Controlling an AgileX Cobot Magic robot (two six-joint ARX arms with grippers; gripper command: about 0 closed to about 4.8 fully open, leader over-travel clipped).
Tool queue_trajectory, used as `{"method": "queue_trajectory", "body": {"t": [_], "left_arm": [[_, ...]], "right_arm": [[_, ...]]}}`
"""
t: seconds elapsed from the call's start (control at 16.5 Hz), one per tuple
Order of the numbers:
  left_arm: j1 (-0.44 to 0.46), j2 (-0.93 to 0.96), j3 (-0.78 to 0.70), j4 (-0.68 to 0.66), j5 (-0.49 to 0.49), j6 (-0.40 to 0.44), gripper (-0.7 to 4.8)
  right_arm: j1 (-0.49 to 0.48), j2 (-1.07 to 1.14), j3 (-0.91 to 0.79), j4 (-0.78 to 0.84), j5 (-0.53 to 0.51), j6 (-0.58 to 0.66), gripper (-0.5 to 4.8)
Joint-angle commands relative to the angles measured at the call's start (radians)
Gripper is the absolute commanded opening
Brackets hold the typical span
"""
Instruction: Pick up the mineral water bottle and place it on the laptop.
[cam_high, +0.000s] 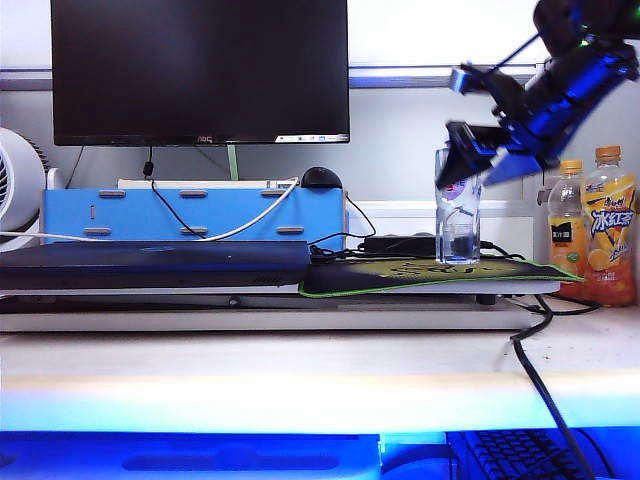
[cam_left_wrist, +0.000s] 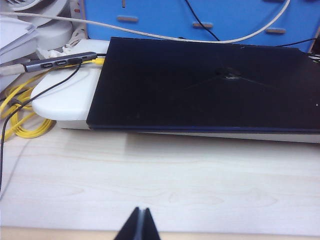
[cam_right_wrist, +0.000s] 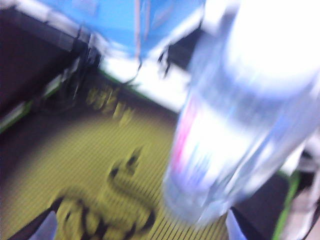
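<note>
Bottle first: the mineral water bottle (cam_high: 457, 215) stands on the mouse pad (cam_high: 420, 273); the wide-open right gripper (cam_high: 478, 152) should drop around its middle, then squeeze gently. Left gripper (cam_left_wrist: 139, 225) waits pinched together near the laptop (cam_left_wrist: 200, 85)

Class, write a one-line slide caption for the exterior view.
Right gripper, fingers open, beside the upright mineral water bottle on the mouse pad.

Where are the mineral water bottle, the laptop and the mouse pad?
mineral water bottle (cam_high: 457, 215), exterior view, label area of the body.
laptop (cam_left_wrist: 200, 85), left wrist view, middle of the dark lid.
mouse pad (cam_high: 420, 272), exterior view, yellow printed top.
</note>
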Motion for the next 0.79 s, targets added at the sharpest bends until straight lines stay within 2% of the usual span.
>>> {"method": "queue_trajectory", "body": {"t": [0.06,0.54,0.79], "left_arm": [[0.0,-0.002,0.001,0.0,0.003,0.001,-0.02],[0.0,-0.002,0.001,0.001,0.003,0.001,-0.02],[0.0,-0.002,0.001,0.001,0.003,0.001,-0.02]], "right_arm": [[0.001,0.028,0.085,-0.02,-0.003,0.006,4.79],[0.003,0.095,0.109,-0.029,0.007,0.008,4.79],[0.001,0.122,0.109,0.009,0.078,-0.002,4.79]]}}
